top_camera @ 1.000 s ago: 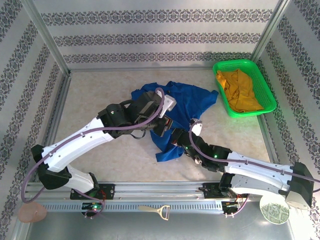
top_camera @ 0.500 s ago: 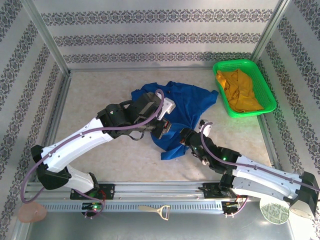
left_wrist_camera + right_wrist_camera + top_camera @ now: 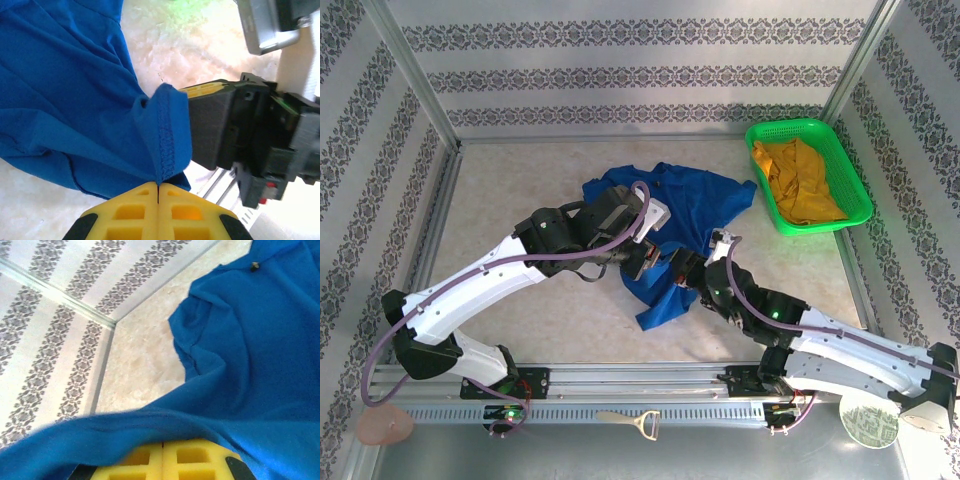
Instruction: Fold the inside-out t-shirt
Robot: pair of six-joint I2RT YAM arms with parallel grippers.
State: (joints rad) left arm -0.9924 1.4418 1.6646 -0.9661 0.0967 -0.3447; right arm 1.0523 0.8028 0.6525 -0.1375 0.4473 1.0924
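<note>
The inside-out t-shirt (image 3: 705, 200) is royal blue and lies crumpled mid-table, with a flap (image 3: 660, 300) trailing toward the near edge. My left gripper (image 3: 646, 262) is at the shirt's near left edge. In the left wrist view its yellow fingertips (image 3: 158, 189) are shut on a stitched hem of the t-shirt (image 3: 75, 100). My right gripper (image 3: 683, 272) sits just to the right, its dark body (image 3: 225, 125) close beside the pinched hem. In the right wrist view the gripper (image 3: 163, 445) is shut with blue cloth (image 3: 260, 355) draped tight across the tips.
A green basket (image 3: 850, 165) at the back right holds a mustard-yellow garment (image 3: 800, 180). Patterned walls and metal posts ring the table. A vegetable peeler (image 3: 632, 422), a round plate (image 3: 868, 418) and a pinkish lump (image 3: 385, 425) lie by the front rail.
My right gripper swung right, then came back up and left, close to the left gripper, dragging the shirt's near flap with it. The left arm barely moved.
</note>
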